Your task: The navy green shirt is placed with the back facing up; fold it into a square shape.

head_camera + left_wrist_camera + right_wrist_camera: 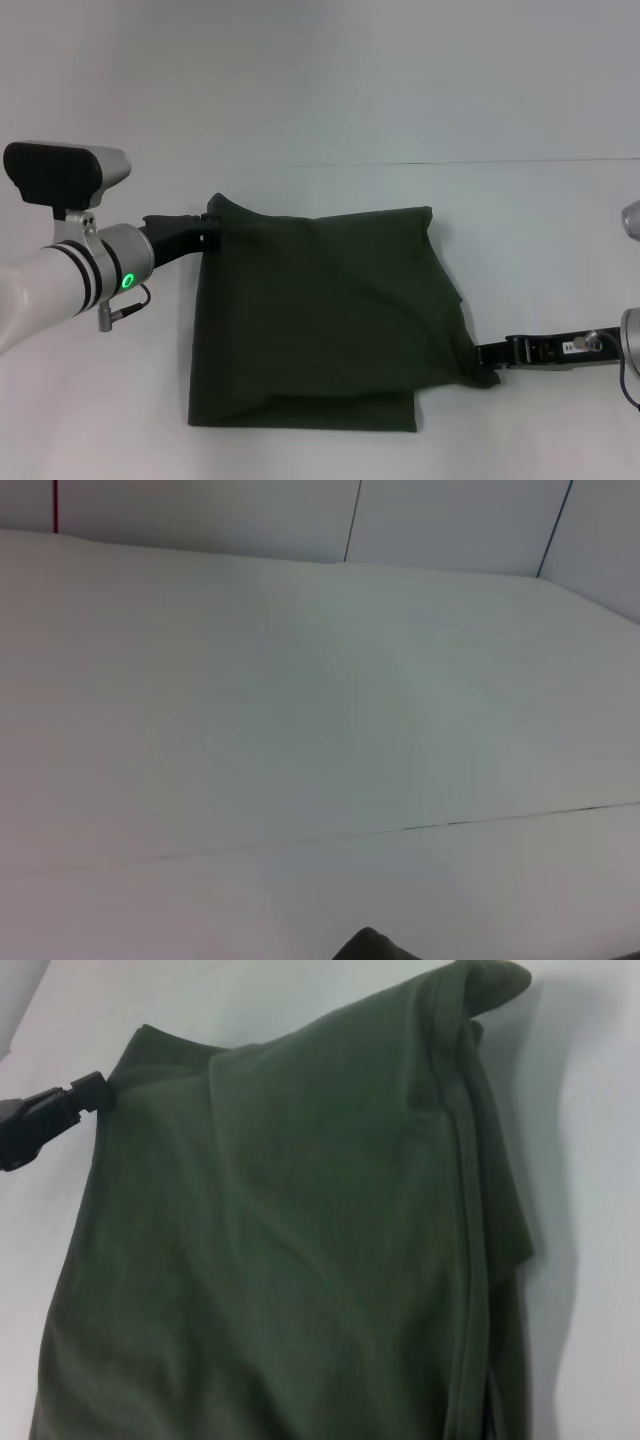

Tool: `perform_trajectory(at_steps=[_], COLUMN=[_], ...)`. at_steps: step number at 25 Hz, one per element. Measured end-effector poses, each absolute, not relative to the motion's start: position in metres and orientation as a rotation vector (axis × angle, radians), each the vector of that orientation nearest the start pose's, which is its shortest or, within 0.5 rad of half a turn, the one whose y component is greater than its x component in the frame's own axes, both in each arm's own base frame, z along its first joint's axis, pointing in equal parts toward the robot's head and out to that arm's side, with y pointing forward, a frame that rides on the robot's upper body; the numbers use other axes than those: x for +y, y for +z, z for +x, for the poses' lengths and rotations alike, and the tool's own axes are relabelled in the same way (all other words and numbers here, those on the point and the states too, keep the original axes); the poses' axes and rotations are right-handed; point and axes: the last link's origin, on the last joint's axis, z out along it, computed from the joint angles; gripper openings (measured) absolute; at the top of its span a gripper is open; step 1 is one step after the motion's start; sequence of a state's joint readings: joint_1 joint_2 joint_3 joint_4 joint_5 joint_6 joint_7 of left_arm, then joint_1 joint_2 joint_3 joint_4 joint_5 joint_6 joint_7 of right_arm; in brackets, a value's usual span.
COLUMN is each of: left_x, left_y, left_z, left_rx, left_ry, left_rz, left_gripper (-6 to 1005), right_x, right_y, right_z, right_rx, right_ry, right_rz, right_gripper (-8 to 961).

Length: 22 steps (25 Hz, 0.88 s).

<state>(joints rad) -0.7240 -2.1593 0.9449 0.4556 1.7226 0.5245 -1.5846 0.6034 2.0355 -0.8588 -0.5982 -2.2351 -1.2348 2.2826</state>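
Olive shirt point(320, 320) folded, left end effector point(210, 230) gripping a corner, right one open at another

The navy green shirt point(320, 320) lies folded on the counter point(320, 120) in front of me, in the middle. My left gripper point(208, 230) is at its far left corner. My right gripper point(490, 355) is at its right edge, near the near corner. The far counter lies behind the shirt.
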Motion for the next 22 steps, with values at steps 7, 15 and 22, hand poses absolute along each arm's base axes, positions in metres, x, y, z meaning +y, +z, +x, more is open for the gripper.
perform_trajectory(at_steps=[7,15,22], left_x=[0.4323,0.4323,0.4323], left_y=[-0.0524,-0.0524,-0.0524], left_z=[-0.2576,-0.2576,-0.2576], left_rx=[-1.009,-1.009,-1.009], left_ry=[-0.410,-0.410,-0.410], left_rz=[-2.053,-2.053,-2.053], left_gripper=[7,6,7], right_x=[0.3563,0.3572,0.3558], right_y=[-0.0171,-0.0176,-0.0228], right_z=[0.3002,0.2989,0.2957], right_rx=[1.701,1.694,1.690], right_ry=[0.269,0.264,0.245], right_rz=[-2.283,-2.289,-2.314], right_gripper=[382,378,375])
